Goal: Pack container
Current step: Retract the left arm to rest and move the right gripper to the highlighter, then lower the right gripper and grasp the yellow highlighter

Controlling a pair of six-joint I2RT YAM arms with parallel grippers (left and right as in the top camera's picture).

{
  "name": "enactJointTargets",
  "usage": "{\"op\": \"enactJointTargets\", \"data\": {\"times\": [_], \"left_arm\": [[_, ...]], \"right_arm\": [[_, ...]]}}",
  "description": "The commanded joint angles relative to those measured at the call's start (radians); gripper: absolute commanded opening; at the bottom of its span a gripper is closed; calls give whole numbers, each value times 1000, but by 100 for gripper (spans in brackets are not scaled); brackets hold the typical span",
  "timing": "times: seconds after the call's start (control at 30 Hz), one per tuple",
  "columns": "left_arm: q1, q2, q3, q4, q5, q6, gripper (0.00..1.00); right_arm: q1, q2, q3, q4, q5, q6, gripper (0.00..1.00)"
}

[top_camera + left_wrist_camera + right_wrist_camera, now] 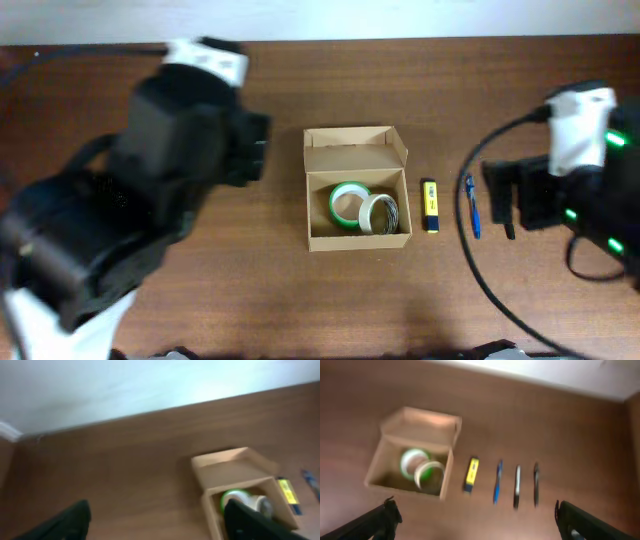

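Brown wood bench [300, 300], pale wall along the far edge. We see the container [356, 190] mid-bench, flap open toward the far side, w/ a green tape roll [347, 203] & a white roll [379, 212] inside, touching. Just right of it: a small yellow item [430, 206], then a blue pen [472, 205]. Left tool [156, 510] & right tool [476, 507] are both spread wide, holding nothing.

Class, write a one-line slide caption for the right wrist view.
Open container holding a green tape roll and a white tape roll; yellow item, blue pen and two dark pens lie alongside.
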Motion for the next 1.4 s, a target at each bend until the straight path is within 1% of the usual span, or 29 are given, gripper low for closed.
{"op": "enactJointTargets", "data": {"times": [0.0,0.03,0.07,0.13,0.23,0.4,0.5,0.7,0.83,0.97,1.17,1.23,1.37], "left_arm": [[91,-61,-7,-61,-43,-82,93],[134,-97,-7,-102,-43,-100,93],[149,-114,-7,-119,-43,-109,93],[166,-152,-13,-119,-18,-100,93],[166,-232,-14,-119,-4,-100,93],[166,-325,-23,-119,28,-100,93],[166,-388,-58,-119,29,-100,94],[166,-516,-219,-119,28,-100,94],[166,-587,-356,-119,28,-100,95],[166,-615,-437,-119,28,-100,95],[166,-616,-452,-119,16,-100,96],[166,-616,-452,-119,10,-100,96],[166,-616,-452,-119,2,-100,96]], "right_arm": [[3,26,-115,-7,8,21,99],[2,39,-169,-7,8,26,99],[2,45,-197,-7,8,36,99],[2,57,-245,-7,3,47,99],[2,68,-333,-7,-37,47,99],[-2,68,-414,-3,-42,93,99],[-34,69,-457,17,-54,118,99],[-166,69,-582,93,-140,112,99],[-251,74,-710,178,-180,60,99],[-288,95,-839,264,-183,60,99],[-291,172,-1007,422,-253,37,99],[-291,212,-1020,452,-258,32,99],[-291,301,-1020,509,-262,-25,99]]}}
